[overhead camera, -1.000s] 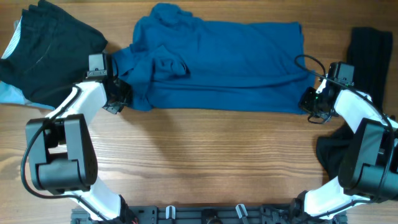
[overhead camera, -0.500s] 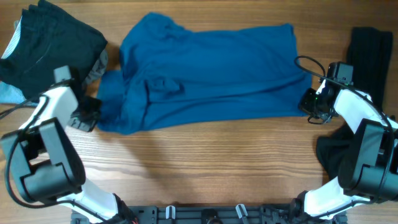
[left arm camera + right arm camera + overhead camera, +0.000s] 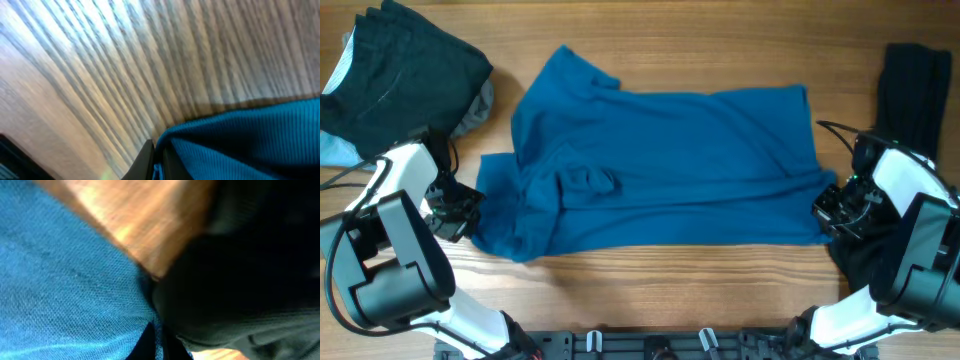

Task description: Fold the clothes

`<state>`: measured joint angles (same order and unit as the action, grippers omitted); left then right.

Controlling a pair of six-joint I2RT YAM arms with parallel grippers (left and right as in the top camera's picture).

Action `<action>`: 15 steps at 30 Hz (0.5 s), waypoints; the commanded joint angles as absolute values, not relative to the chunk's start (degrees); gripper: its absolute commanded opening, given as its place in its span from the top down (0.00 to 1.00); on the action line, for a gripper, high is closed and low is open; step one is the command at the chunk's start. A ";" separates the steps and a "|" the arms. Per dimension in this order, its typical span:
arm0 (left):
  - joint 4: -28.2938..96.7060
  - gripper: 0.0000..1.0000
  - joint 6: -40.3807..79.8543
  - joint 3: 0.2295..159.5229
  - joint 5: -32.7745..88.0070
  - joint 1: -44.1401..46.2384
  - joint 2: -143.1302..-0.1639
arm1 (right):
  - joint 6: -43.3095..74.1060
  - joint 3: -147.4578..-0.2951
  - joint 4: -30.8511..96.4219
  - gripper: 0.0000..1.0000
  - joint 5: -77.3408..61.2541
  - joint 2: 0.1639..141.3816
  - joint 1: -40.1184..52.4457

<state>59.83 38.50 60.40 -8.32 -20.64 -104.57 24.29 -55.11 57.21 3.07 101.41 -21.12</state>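
Observation:
A blue shirt [image 3: 670, 160] lies spread across the wooden table, rumpled at its left end. My left gripper [image 3: 460, 215] is shut on the shirt's left edge; the left wrist view shows the blue knit [image 3: 250, 145] pinched between the dark fingers [image 3: 156, 165]. My right gripper [image 3: 830, 208] is shut on the shirt's right edge; the right wrist view shows blue cloth [image 3: 65, 280] between the fingers [image 3: 159, 342], with black cloth [image 3: 240, 280] right beside it.
A pile of black clothes [image 3: 400, 70] with a grey piece lies at the back left. A folded black garment [image 3: 918, 85] lies at the far right, and another black garment [image 3: 860, 255] lies under the right arm.
Both grippers have pulled the shirt toward the front edge of the table. The left gripper moved left, then forward; the right gripper moved forward. The shirt now lies lower and flatter.

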 commanded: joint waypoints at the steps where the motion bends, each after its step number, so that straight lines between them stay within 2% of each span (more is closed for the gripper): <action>1: 60.75 0.96 37.65 61.21 -11.05 -21.10 -103.15 | 25.12 -54.11 58.28 0.96 6.15 100.77 -23.18; 4: 61.36 0.96 34.15 64.23 -7.68 -20.43 -100.75 | 20.60 -55.13 58.15 0.94 1.72 95.88 -23.16; 5: 61.34 0.92 32.12 65.89 -4.23 -19.94 -98.98 | 17.58 -56.36 58.15 0.84 -1.30 93.25 -23.16; 6: 61.25 0.85 29.65 67.51 -0.38 -19.31 -97.34 | 15.51 -57.32 58.11 0.44 -3.68 91.44 -23.16; 7: 60.97 0.83 27.62 68.93 2.81 -18.52 -95.68 | 13.32 -58.28 57.74 0.34 -6.96 89.49 -23.16; 9: 59.11 0.80 24.32 70.15 7.60 -16.47 -93.21 | 10.26 -58.78 56.42 0.33 -11.33 87.44 -23.11; 13: 53.65 0.40 19.86 70.15 9.63 -8.51 -91.31 | 9.04 -58.78 53.58 0.34 -16.71 85.82 -23.11; 14: 52.69 0.34 19.64 70.08 9.63 -6.42 -91.68 | 9.02 -58.78 53.41 0.33 -17.06 85.82 -23.11; 15: 51.68 0.33 19.59 70.08 9.58 -3.95 -92.20 | 8.99 -58.78 53.28 0.33 -17.04 85.82 -23.11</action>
<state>53.45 23.22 69.76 7.03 -9.15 -91.55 10.92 -57.91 53.69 -13.02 86.54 -22.98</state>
